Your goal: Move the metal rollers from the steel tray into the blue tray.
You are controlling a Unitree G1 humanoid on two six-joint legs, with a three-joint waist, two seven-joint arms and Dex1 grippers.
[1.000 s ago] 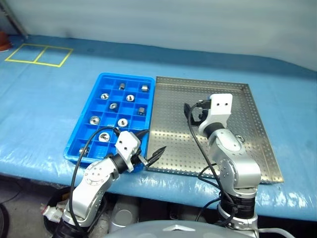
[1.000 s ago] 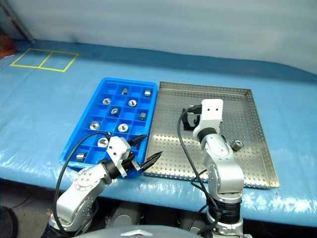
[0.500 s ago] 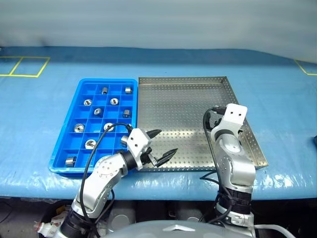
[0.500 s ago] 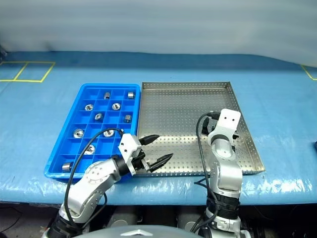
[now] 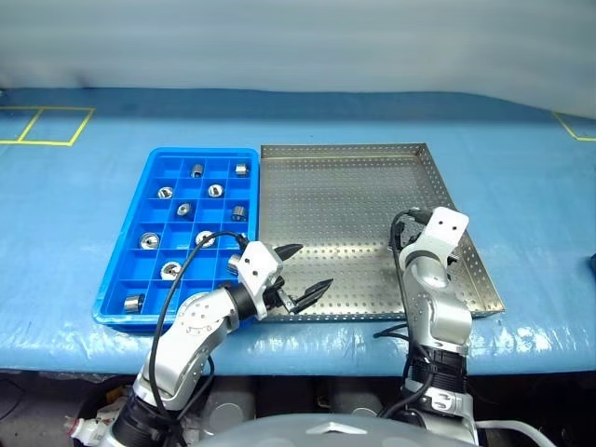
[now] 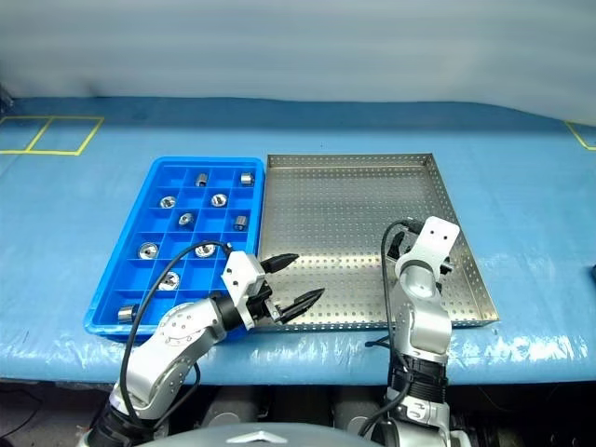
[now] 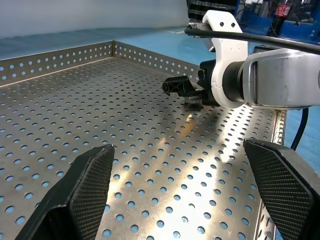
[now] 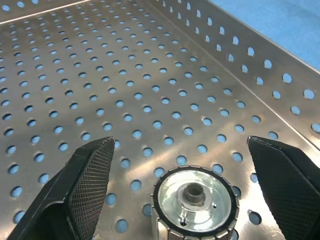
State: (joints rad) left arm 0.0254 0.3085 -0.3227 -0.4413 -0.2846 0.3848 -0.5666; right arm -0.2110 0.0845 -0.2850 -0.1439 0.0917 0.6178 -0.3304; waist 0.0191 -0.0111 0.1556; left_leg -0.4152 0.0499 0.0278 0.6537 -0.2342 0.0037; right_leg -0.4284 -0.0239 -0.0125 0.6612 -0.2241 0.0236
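The steel tray [image 5: 345, 205] lies beside the blue tray [image 5: 200, 152], which holds several metal rollers [image 5: 170, 270] in its compartments. One roller [image 8: 194, 200] stands on the steel tray near its right rim. My right gripper [image 8: 180, 144] is low over it, open, with a finger on each side and neither touching. In the eye views its white wrist [image 5: 444, 228] hides the fingers and that roller. My left gripper [image 5: 314, 265] hovers open and empty over the steel tray's near left corner, pointing toward the right gripper [image 7: 182, 90].
Both trays rest on a table under a blue cover [image 5: 540, 186]. Yellow tape marks [image 5: 47, 126] sit at the far left, and another [image 5: 577, 126] at the far right. The table's front edge runs just behind my arms.
The view swung early on, then held. My right gripper has sunk and moved right, down to the roller by the tray's right rim. The left gripper has shifted a little.
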